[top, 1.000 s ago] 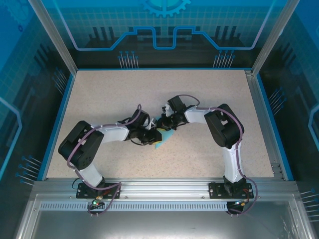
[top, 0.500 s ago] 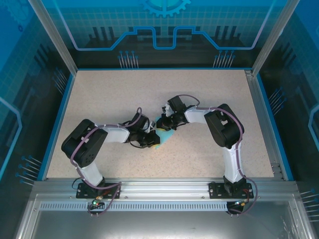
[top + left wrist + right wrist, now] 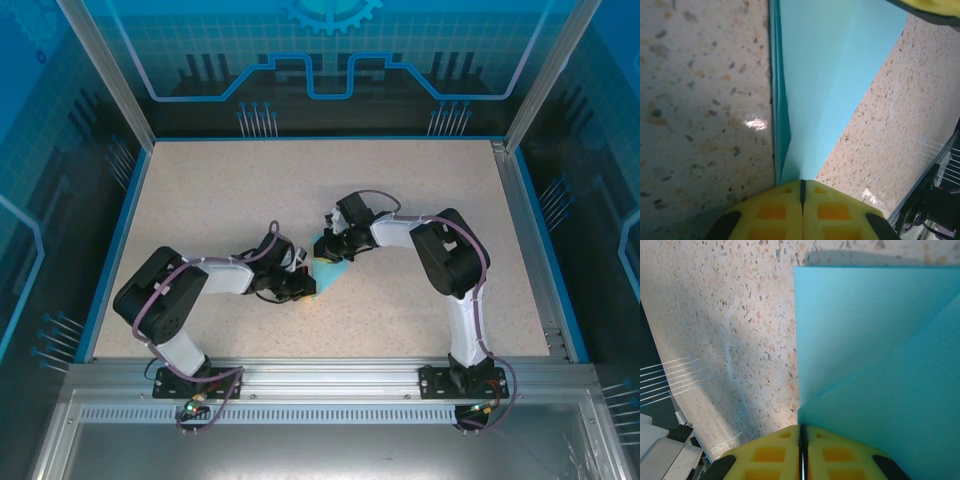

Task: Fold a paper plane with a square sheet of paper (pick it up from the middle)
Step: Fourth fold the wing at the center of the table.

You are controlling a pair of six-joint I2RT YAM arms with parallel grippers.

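As viewed from overhead, listed at the middle of the desk [image 3: 200, 190], speckled beige with a stone-like grain: sheet of paper [image 3: 330, 272], thin, matte, light cyan, folded into an angular wedge with crisp straight creases. Lying between two arms. Touched at its narrowing near-left tip by left pincer [image 3: 304, 285], yellow waffle-patterned pads [image 3: 772, 212] closed together atop the paper. Grasped at its far edge by right pincer [image 3: 328, 248], pads [image 3: 840, 455] slightly apart, seam open beside a diagonal flap edge. Layered fold along left side in left wrist view.

Left hand [image 3: 801, 186] now closed atop paper [image 3: 835, 75]
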